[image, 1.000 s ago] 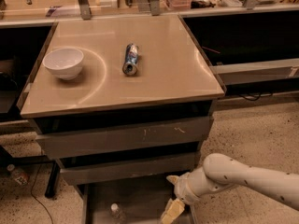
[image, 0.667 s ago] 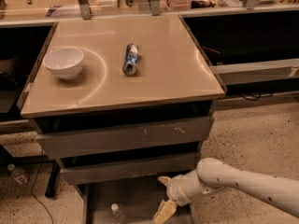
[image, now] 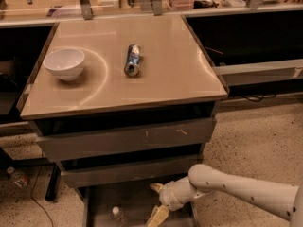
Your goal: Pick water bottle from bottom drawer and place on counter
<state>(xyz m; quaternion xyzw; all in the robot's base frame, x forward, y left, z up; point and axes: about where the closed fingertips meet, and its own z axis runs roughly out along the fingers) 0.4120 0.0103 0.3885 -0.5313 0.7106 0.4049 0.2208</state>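
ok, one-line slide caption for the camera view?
Open gripper over the bottom drawer, near the water bottle; bowl and crushed can on the counter.

The cream gripper (image: 157, 202), tan-fingered, hangs over the grey bottom drawer (image: 100, 203) near the clear, white-capped water bottle (image: 118, 216). The glossy tan counter (image: 165, 77) bears a white bowl (image: 64, 63) and a blue-and-silver can (image: 133, 59).

No text, brand, number or sign can be read on any surface. The blue-and-silver printing on the crushed can (image: 133, 59) lying on the counter (image: 170, 79) is illegible. The gripper (image: 156, 203), fingers spread, hangs over the bottom drawer (image: 102, 203).
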